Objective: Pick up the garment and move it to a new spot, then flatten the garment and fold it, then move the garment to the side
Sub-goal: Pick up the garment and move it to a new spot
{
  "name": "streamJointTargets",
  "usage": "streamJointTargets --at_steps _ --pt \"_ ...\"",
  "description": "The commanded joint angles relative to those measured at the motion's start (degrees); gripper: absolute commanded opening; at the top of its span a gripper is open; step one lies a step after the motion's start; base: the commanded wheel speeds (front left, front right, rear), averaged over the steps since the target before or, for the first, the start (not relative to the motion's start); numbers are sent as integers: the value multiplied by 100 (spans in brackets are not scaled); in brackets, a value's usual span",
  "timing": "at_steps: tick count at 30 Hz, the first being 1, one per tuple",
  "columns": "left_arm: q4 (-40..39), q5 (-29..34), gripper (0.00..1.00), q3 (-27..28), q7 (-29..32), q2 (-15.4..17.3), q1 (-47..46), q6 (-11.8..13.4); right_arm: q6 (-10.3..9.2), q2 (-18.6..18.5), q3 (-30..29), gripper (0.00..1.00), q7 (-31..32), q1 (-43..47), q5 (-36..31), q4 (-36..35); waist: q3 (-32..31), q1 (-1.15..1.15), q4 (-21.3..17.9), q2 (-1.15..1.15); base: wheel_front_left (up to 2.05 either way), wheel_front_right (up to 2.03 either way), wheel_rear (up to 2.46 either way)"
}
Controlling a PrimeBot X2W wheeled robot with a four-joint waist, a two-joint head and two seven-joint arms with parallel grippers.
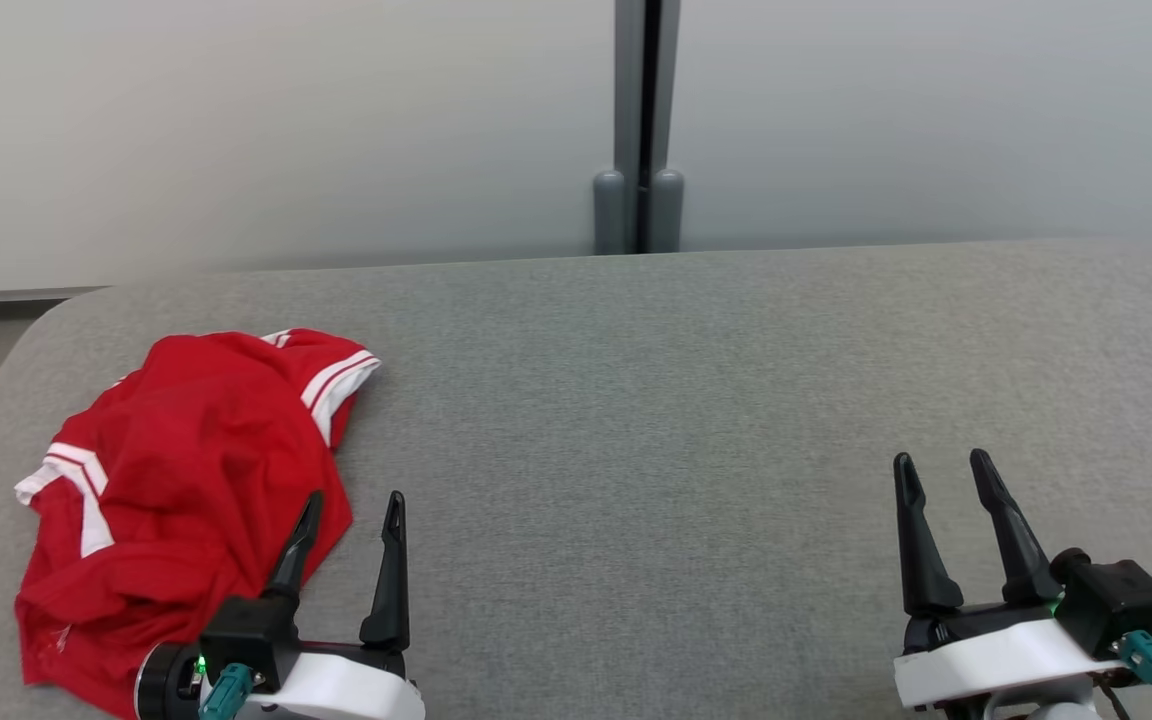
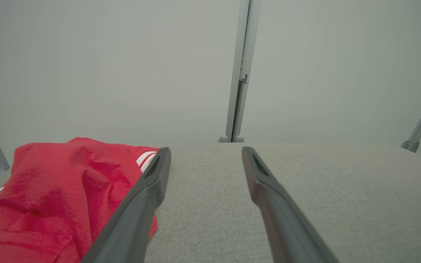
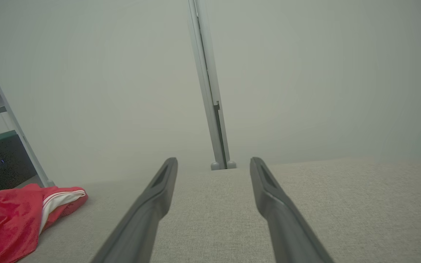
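Presently, the crumpled red garment with white striped trim is lying in a loose heap at the left end of the grey fabric-covered table. It is judged light, soft and limp, likely sagging and bunching once lifted. A pinch on a raised fold or the striped hem is looking soundest. The left fingers are standing open and empty at the heap's near right edge; they are not touching the cloth. The right fingers are standing open and empty, well apart from the cloth.
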Motion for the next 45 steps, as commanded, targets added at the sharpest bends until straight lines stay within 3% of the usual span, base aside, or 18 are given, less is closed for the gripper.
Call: streamJointTargets --at_steps 1,17,25,31,41,45 --pt "3 9 100 26 -11 21 -53 9 0 -13 16 100 -34 37 7 -27 -9 0 83 0 0 0 0" --pt "-8 159 100 368 -7 18 78 -27 0 -12 459 100 -23 155 201 8 -77 0 1651 0 0 0 0" --pt "-37 196 100 470 -7 20 143 -62 0 -14 626 100 -23 164 324 84 -138 0 2242 0 0 0 0" --pt "-57 203 100 526 -7 18 189 -91 0 -15 696 100 -23 132 366 137 -166 0 2393 0 0 0 0" --pt "-59 39 100 667 -7 21 59 28 0 -15 589 100 -23 38 296 85 1 0 2190 0 0 0 0" --pt "5 220 100 768 -7 42 -172 -153 0 -16 468 100 -23 -39 194 31 214 0 2027 0 0 0 0"
